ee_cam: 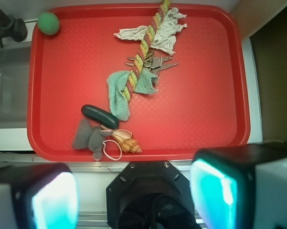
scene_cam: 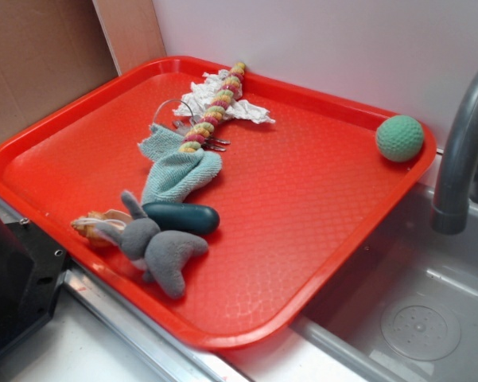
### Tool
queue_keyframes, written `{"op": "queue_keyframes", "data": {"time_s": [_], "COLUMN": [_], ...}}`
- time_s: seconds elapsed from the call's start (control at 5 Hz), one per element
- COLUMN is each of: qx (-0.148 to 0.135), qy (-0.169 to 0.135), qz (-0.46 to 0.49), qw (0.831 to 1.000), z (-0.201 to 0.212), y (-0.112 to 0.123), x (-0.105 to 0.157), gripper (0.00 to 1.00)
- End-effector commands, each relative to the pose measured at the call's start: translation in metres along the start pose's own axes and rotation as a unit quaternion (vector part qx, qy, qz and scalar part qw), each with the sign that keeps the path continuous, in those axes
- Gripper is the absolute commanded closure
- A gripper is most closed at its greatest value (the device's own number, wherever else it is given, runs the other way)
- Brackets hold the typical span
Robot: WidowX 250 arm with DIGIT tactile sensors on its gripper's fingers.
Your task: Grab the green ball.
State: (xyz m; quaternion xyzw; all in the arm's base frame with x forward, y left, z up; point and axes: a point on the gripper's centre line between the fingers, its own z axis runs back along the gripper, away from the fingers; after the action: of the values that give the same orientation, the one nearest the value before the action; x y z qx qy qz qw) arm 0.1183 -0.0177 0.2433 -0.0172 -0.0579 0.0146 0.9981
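In the wrist view we see the end effector (ee_cam: 133, 195) at the bottom edge, its two fingers (ee_cam: 52, 198) spread wide with nothing between them. It hangs over the near side, off the tray (ee_cam: 205, 95), well apart from everything on it. In the exterior view we cannot make it out.

Nearest to it in the wrist view lie a shell (ee_cam: 126, 143) and a white ring (ee_cam: 112, 150), just beside a grey plush (ee_cam: 86, 138). A dark oblong (ee_cam: 100, 116) touches the plush's far side. Beyond that a teal cloth (ee_cam: 119, 93) lies under the near end of a braided rope (ee_cam: 145, 45), which runs towards the far edge of the tray. Some metal keys (ee_cam: 157, 64) lie beside the rope, and a crumpled white rag (ee_cam: 164, 31) sits under its far end.

The ball (ee_cam: 48, 23) rests alone in the far left corner of the tray in the wrist view, touching nothing else, well apart from the end effector. In the exterior view the ball (scene_cam: 399, 138) sits in the tray's right corner, close to the rim (scene_cam: 223, 338) and near a grey tap (scene_cam: 461, 151) that bends over a sink (scene_cam: 413, 318).
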Motion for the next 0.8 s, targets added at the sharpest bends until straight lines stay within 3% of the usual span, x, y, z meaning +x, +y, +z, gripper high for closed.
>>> {"op": "queue_keyframes", "data": {"time_s": [0.0, 0.2, 0.4, 0.6], "qx": [0.000, -0.020, -0.046, -0.041], "qy": [0.000, 0.003, -0.008, -0.019], "qz": [0.000, -0.123, -0.244, -0.365], "qw": [1.000, 0.992, 0.969, 0.930], "z": [0.000, -0.038, -0.060, -0.086], "y": [0.000, -0.045, -0.083, -0.114], "x": [0.000, 0.018, 0.028, 0.029], "gripper": [0.00, 0.00, 0.00, 0.00]}}
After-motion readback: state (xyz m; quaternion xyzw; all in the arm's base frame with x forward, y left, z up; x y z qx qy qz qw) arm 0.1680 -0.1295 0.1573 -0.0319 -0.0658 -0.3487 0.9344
